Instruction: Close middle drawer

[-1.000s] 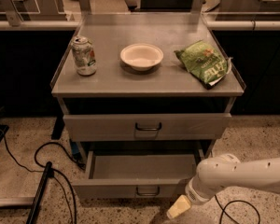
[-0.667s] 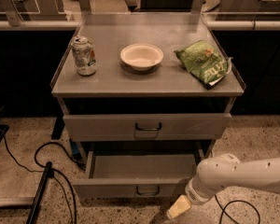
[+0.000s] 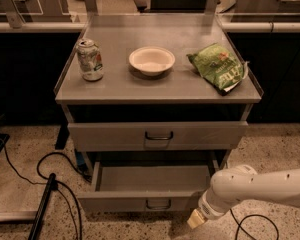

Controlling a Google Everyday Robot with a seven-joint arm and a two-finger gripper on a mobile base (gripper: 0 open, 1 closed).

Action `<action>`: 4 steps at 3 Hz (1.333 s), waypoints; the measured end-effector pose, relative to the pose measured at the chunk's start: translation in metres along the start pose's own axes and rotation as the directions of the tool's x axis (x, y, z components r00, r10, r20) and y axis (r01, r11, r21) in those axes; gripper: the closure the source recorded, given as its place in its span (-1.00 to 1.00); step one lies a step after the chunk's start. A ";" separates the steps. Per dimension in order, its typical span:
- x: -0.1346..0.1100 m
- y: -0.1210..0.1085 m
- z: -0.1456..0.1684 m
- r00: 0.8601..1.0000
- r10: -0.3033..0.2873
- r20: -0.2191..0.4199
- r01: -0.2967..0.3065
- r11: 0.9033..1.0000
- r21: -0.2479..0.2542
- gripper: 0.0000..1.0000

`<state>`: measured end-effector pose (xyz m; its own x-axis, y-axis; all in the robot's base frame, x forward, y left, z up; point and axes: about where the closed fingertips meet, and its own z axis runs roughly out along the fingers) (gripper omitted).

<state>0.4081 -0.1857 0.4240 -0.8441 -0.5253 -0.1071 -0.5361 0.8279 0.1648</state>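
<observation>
The grey cabinet (image 3: 65, 91) stands in the middle of the camera view. Its middle drawer (image 3: 120, 202) is pulled out toward me, showing an empty tray (image 3: 152, 178) and a low front panel with a small dark handle (image 3: 158, 204). The top drawer (image 3: 110, 135) above it is pushed in. The lowest drawer is hidden below the open one. My gripper (image 3: 196, 219) is at the end of the white arm (image 3: 260, 186), low at the right. It sits just off the right end of the middle drawer's front panel.
On the cabinet top stand a soda can (image 3: 90, 59), a white bowl (image 3: 151, 60) and a green chip bag (image 3: 218, 67). Black cables (image 3: 50, 164) and a dark pole (image 3: 42, 209) lie on the floor at the left. Another cable (image 3: 255, 229) lies at the bottom right.
</observation>
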 end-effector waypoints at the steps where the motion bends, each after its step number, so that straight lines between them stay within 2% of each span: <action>1: 0.000 0.000 0.000 1.000 0.000 0.000 0.000 1.000 0.000 0.29; 2: -0.009 -0.005 0.001 1.000 0.004 0.029 -0.004 1.000 0.006 0.75; 3: -0.029 -0.015 -0.001 0.995 -0.022 0.093 0.020 0.999 0.027 1.00; 4: -0.047 -0.020 -0.004 0.988 -0.055 0.143 0.050 0.998 0.042 1.00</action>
<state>0.4587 -0.1783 0.4299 -0.8042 -0.5368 -0.2551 -0.5769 0.8083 0.1179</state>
